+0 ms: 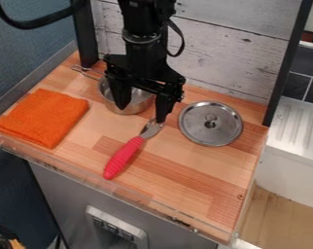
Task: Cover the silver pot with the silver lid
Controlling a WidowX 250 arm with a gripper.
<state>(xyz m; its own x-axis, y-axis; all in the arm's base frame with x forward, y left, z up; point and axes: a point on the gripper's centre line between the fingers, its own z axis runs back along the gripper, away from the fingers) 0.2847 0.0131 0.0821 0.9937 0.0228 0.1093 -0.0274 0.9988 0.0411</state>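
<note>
Hanging down over the silver pot (143,101), the black gripper (142,111) has its jaws wide apart, let go and not shut. One of its fingers (122,95) points down in front of the pot's round side. The other finger (164,107) is just to the right of the pot, with its tip by the metal end of a tool (124,158). I can't tell if that tip touches the tool.

The pot sits on the wood top (204,194) with its open side up. Its thin wire handle (83,71) sticks out at the back, on the left. The pot is not covered.

The silver lid (197,131) lies flat on the wood to the right of the pot, apart from it, and a bit closer to the front. It is round and shiny, and its little knob (211,122) points up.

The tool has a fat red handle. It lies on a slant in front of the pot, with its metal end up near the pot. An orange cloth (42,116) is folded up to the left of the pot. Behind the pot is a wall of white boards (237,53).
</note>
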